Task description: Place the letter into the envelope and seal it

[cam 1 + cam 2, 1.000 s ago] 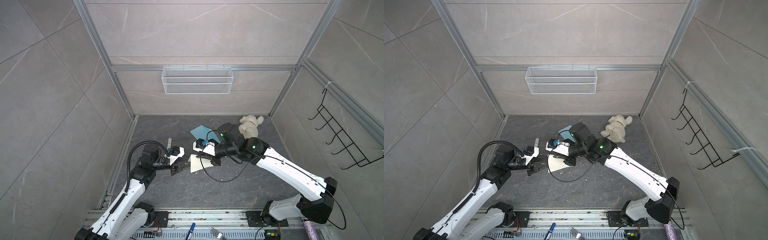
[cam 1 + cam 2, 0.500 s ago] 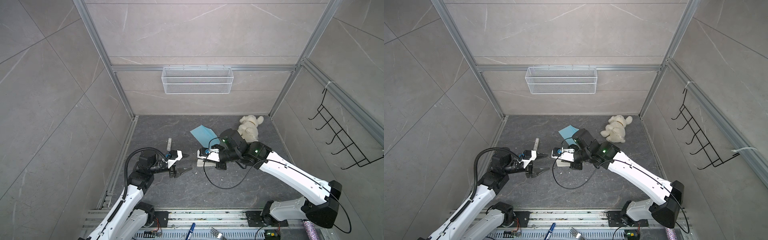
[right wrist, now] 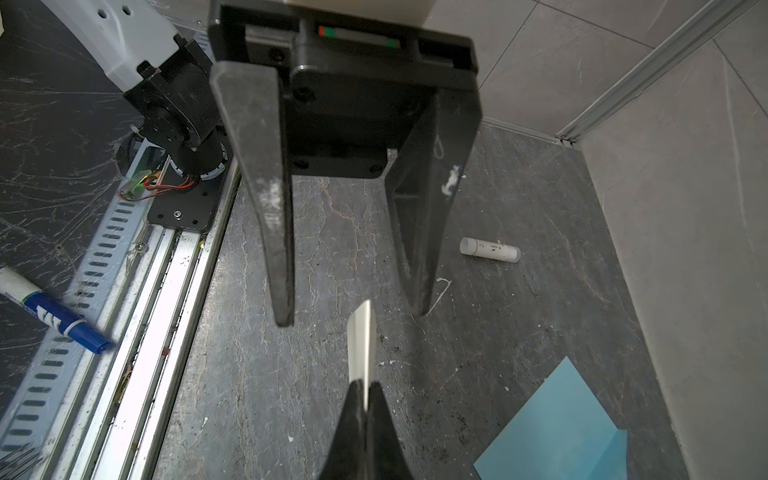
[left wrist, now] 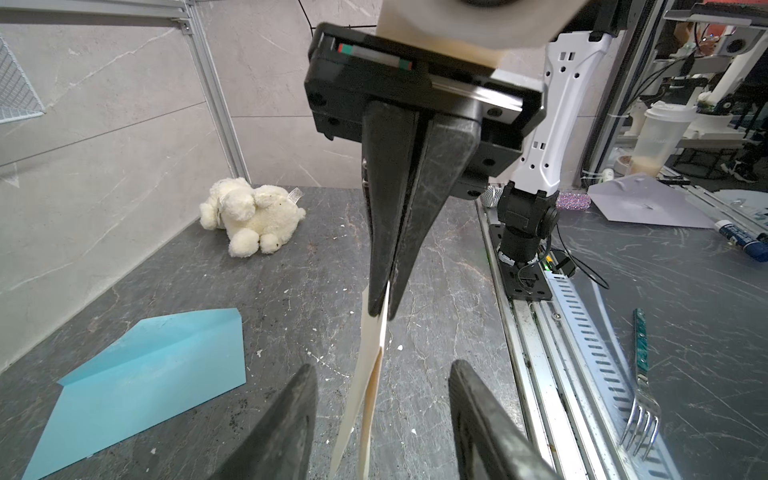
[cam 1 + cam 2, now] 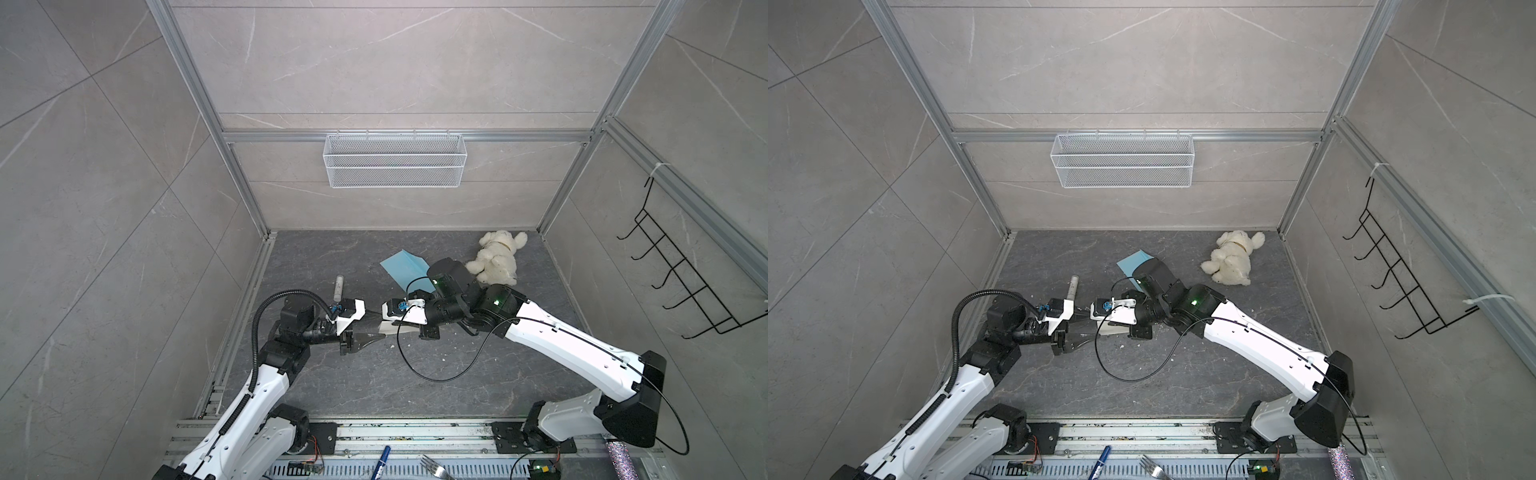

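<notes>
Left fingers are spread partway with nothing in them, one on either side of the free end of the tan, folded paper letter. Biggest worry imo: that loose end is splaying into two layers, so if the fingers close off-centre they could pinch just one layer. And if the other side lets go too soon, the floppy sheet buckles or drops onto the dark stone-look surface. The letter's up in the air, edge-on. Its free end sits in the gap between the left fingers without touching them, and its other end is clamped in the fully closed right fingers. Further right and back, the long light blue paper envelope lies flat on the surface, well apart from both. I think its flap's folded open, but the angle's poor.
</notes>
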`<action>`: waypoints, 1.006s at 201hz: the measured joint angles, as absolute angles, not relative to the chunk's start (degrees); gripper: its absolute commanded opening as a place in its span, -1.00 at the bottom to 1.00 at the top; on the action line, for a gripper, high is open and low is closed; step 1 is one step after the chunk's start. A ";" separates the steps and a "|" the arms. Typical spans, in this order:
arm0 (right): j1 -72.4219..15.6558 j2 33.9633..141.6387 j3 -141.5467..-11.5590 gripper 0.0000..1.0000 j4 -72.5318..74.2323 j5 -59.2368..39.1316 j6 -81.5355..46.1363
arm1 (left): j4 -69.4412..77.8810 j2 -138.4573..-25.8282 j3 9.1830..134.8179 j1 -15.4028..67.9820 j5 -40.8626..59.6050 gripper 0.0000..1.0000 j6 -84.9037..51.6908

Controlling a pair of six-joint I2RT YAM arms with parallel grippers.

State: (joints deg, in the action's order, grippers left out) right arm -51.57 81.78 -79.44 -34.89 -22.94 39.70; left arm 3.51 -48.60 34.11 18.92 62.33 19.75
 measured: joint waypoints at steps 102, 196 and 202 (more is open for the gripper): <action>-52.18 83.53 -79.44 -1.00 -33.56 -24.08 39.68 | 4.08 -48.86 34.15 18.90 63.64 -0.73 19.40; -52.18 83.53 -79.44 -0.66 -33.54 -24.45 38.41 | 3.51 -49.76 34.61 18.85 64.23 -1.00 20.25; -52.16 83.53 -79.44 -0.63 -33.56 -24.47 38.00 | 3.29 -49.74 34.65 18.85 64.23 -1.00 20.53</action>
State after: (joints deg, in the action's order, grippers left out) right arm -52.16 83.53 -79.44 -33.56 -24.47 38.00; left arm 3.29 -49.74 34.65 18.85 64.23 20.53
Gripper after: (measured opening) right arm 0.154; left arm 0.046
